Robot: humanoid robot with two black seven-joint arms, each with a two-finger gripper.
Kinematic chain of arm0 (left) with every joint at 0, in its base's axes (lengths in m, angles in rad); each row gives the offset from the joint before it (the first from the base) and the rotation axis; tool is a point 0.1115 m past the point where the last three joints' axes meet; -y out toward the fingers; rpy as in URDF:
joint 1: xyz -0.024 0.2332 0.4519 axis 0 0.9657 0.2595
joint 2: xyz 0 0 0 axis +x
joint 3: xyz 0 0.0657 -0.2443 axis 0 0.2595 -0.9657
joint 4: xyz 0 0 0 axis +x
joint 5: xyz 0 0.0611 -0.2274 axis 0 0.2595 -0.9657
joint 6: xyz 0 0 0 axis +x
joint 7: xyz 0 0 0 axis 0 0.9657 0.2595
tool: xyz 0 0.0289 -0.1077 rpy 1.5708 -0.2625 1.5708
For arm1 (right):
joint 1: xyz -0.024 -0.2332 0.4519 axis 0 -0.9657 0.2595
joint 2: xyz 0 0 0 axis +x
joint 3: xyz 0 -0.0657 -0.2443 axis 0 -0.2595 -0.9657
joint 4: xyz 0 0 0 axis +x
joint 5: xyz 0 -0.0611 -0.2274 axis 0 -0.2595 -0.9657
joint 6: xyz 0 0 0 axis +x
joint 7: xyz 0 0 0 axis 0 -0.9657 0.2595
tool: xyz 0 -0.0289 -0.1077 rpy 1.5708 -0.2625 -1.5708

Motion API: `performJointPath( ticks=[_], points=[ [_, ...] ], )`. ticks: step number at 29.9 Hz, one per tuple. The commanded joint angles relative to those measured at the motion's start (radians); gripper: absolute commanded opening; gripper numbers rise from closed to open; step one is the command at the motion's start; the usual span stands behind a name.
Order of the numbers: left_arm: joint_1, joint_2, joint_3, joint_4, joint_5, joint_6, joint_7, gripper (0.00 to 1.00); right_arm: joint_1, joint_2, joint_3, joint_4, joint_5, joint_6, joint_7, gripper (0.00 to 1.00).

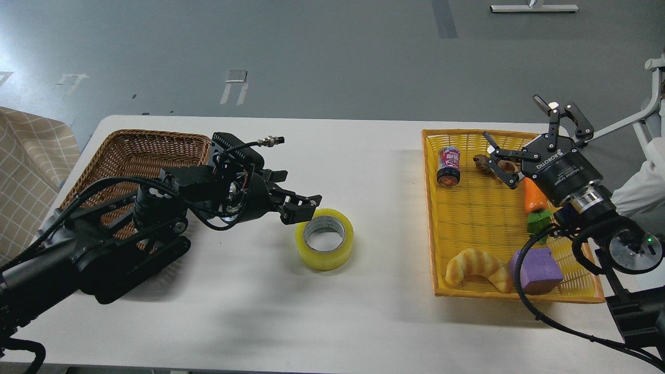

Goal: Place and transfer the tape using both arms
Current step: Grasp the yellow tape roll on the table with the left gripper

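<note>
White table (363, 322) carries everything: a brown wicker basket (140, 148) at the left end, a yellow tray (478, 218) of toys at the right, and the tape (324, 239) lying flat on bare tabletop between them, core facing up. Since the roll sits outside both containers, I judge the task about midway; what is left looks like a pickup by the left arm and delivery to the wicker basket. Nothing is gripped yet. The left gripper (301, 206) hangs at the roll's far left rim, fingers fully open and empty; whether a fingertip touches the tape cannot be told. The right gripper (524, 140) hovers over the tray's far corner, fingers spread wide, holding nothing.
</note>
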State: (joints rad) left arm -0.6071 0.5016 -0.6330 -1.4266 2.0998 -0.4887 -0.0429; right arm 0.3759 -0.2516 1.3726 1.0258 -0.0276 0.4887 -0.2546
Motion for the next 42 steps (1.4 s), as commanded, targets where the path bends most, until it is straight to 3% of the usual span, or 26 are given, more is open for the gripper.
performJointPath(
  ticks=[1,14,42],
  points=[
    [-0.005,-0.011,0.004,0.017,-0.001,0.000,-0.002,0.98,-0.002,0.000,0.000,-0.003,0.000,0.000,0.000,1.00],
    [-0.005,-0.055,0.078,0.049,-0.004,0.000,0.000,0.98,0.000,-0.002,0.000,-0.004,0.000,0.000,0.000,1.00],
    [-0.013,-0.120,0.081,0.176,-0.007,0.000,0.001,0.93,-0.002,-0.003,0.003,-0.006,0.000,0.000,0.000,1.00]
  ],
)
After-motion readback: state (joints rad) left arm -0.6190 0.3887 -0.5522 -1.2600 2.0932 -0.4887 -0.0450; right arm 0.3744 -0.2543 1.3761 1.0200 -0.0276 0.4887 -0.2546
